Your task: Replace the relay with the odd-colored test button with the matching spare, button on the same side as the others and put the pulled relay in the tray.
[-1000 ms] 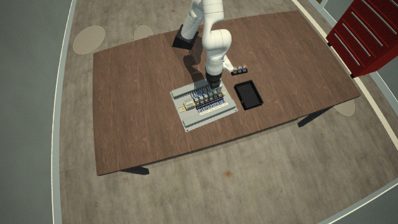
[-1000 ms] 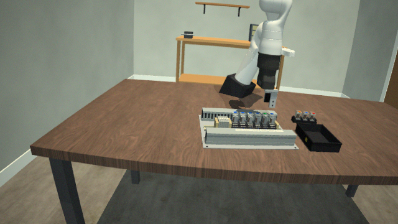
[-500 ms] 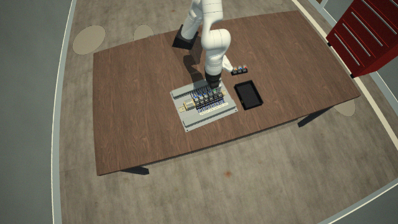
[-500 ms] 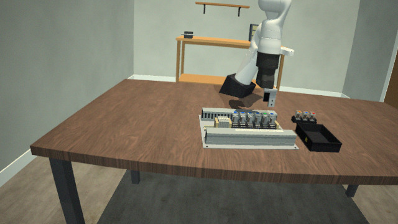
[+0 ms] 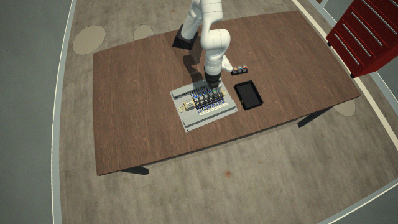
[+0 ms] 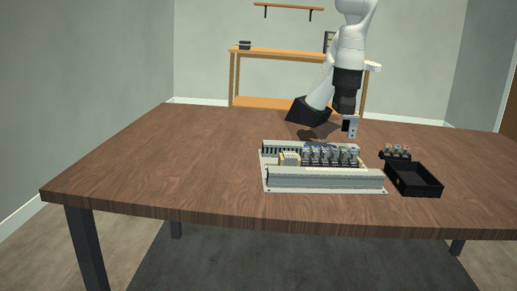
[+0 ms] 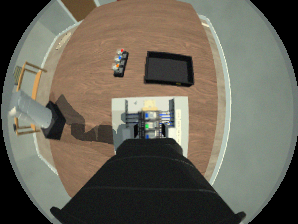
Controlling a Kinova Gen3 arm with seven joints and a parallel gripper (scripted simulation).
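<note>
A row of relays (image 6: 329,154) stands in sockets on a grey panel (image 6: 321,171). Most have blue test buttons; one has a green button (image 6: 343,148), second from the right end in the exterior view. It also shows in the top view (image 5: 214,90). My gripper (image 6: 350,126) is open and empty, hovering a short way above the green-button relay. A black holder with three spare relays (image 6: 397,150), buttons orange, blue and red, stands to the right. An empty black tray (image 6: 413,179) lies in front of it. In the wrist view the gripper body hides most of the panel (image 7: 149,120).
The arm's black base (image 6: 308,111) sits at the far side of the table. A red tool cabinet (image 5: 367,32) stands off the table's right end. A wooden shelf unit (image 6: 279,74) stands against the back wall.
</note>
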